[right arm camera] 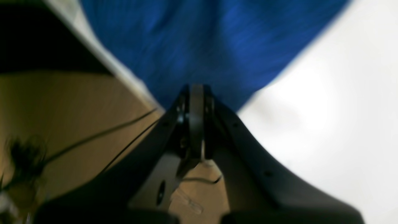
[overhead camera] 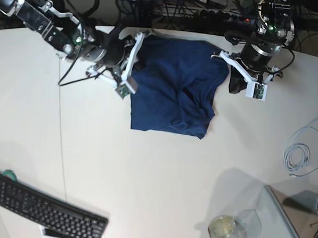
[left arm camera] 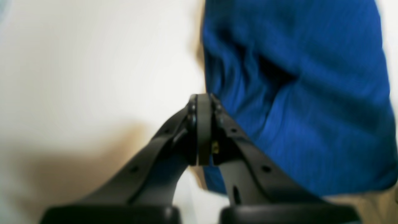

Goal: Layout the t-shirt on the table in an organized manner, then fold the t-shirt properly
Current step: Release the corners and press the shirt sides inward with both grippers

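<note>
The shirt (overhead camera: 174,88) lies on the table (overhead camera: 145,171). The left gripper (left arm camera: 203,99) is shut and empty beside its 3 o'clock edge. The right gripper (right arm camera: 196,90) is shut and empty above its 9 o'clock edge.

One dark navy blue knit t-shirt (overhead camera: 174,88). One wide white table (overhead camera: 145,171). Two black robot arms with grippers: left gripper (overhead camera: 230,57), right gripper (overhead camera: 141,39). One black computer keyboard (overhead camera: 42,206). One coiled pale cable (overhead camera: 306,151). One clear glass jar (overhead camera: 225,229).
</note>
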`<state>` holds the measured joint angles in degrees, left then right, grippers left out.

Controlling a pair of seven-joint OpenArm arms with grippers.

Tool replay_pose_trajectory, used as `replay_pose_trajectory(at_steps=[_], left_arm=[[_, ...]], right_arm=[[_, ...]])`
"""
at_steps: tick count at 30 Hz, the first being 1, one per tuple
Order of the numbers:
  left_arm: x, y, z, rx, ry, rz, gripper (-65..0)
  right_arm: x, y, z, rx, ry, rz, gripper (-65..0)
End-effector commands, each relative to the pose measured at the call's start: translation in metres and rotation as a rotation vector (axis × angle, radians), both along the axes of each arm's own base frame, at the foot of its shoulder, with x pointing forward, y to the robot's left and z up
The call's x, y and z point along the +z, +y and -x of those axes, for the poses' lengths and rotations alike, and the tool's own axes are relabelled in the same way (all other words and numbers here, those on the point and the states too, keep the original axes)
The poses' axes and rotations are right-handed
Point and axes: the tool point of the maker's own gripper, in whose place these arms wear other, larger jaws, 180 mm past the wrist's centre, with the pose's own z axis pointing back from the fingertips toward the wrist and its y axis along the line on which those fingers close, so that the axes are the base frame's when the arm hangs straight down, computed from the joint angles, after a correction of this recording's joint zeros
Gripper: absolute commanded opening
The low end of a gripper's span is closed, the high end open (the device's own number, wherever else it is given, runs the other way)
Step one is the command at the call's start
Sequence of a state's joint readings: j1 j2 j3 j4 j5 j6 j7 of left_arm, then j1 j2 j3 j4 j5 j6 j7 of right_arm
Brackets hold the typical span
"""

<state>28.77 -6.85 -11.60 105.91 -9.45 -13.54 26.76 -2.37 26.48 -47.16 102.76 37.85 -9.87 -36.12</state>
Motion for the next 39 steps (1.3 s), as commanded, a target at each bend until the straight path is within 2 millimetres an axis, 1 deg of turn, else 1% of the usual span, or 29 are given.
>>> replay_pose_trajectory(at_steps=[1, 3, 5, 7, 10, 13, 15, 17, 19, 20, 22, 24, 26, 28, 31, 32, 34, 36, 37, 39], left_arm=[[0.008, 0.002, -0.007, 0.000, -0.031, -0.001, -65.0], [0.019, -0.002, -0.031, -0.001, -0.087, 0.007, -65.0], [0.022, -0.004, -0.053, 0.005, -0.115, 0.026, -65.0], [0.024, -0.011, -0.077, 0.007, -0.144, 0.047, -65.0], [0.020, -0.011, -0.107, 0.018, -0.151, 0.065, -65.0], [0.006, -0.019, -0.126, 0.008, -0.121, 0.082, -65.0], [-0.008, -0.025, -0.132, -0.015, -0.083, 0.058, -65.0], [-0.021, -0.030, -0.134, -0.040, -0.052, 0.033, -65.0], [-0.034, -0.034, -0.131, -0.044, -0.016, 0.027, -65.0], [-0.037, -0.034, -0.133, -0.042, -0.010, 0.029, -65.0], [-0.049, -0.033, -0.134, -0.040, 0.026, 0.020, -65.0], [-0.058, -0.031, -0.136, -0.038, 0.052, 0.012, -65.0], [-0.065, -0.026, -0.137, -0.018, 0.071, 0.004, -65.0], [-0.065, -0.020, -0.143, 0.015, 0.052, 0.002, -65.0], [-0.071, -0.018, -0.145, 0.035, 0.033, 0.002, -65.0], [-0.073, -0.018, -0.148, 0.035, 0.036, 0.004, -65.0], [-0.081, -0.016, -0.148, 0.056, 0.057, 0.018, -65.0], [-0.076, -0.018, -0.152, 0.057, 0.041, 0.023, -65.0], [-0.068, -0.018, -0.157, 0.056, 0.017, 0.024, -65.0], [-0.045, -0.019, -0.169, 0.050, -0.048, 0.022, -65.0]], right_arm=[[0.011, -0.006, -0.018, -0.024, -0.038, -0.002, -65.0], [0.026, -0.007, -0.050, -0.059, -0.097, -0.009, -65.0], [0.033, -0.011, -0.079, -0.079, -0.142, 0.006, -65.0], [0.038, -0.014, -0.105, -0.093, -0.178, 0.021, -65.0], [0.042, -0.006, -0.133, -0.116, -0.200, 0.021, -65.0], [0.044, 0.000, -0.150, -0.132, -0.207, 0.019, -65.0], [0.044, 0.005, -0.156, -0.138, -0.205, 0.014, -65.0], [0.042, 0.013, -0.156, -0.141, -0.192, 0.005, -65.0], [0.032, 0.017, -0.155, -0.148, -0.164, 0.008, -65.0], [0.027, 0.018, -0.154, -0.148, -0.151, 0.012, -65.0], [0.016, 0.018, -0.158, -0.127, -0.152, 0.010, -65.0], [-0.001, 0.010, -0.159, -0.128, -0.137, 0.022, -65.0], [-0.019, -0.004, -0.161, -0.156, -0.121, 0.049, -65.0], [-0.031, -0.021, -0.165, -0.196, -0.113, 0.069, -65.0], [-0.041, -0.049, -0.170, -0.260, -0.095, 0.101, -65.0], [-0.043, -0.056, -0.171, -0.267, -0.093, 0.110, -65.0], [-0.042, -0.061, -0.172, -0.272, -0.097, 0.116, -65.0], [-0.042, -0.066, -0.172, -0.273, -0.101, 0.124, -65.0], [-0.040, -0.066, -0.173, -0.273, -0.107, 0.122, -65.0], [-0.031, -0.062, -0.176, -0.265, -0.126, 0.105, -65.0]])
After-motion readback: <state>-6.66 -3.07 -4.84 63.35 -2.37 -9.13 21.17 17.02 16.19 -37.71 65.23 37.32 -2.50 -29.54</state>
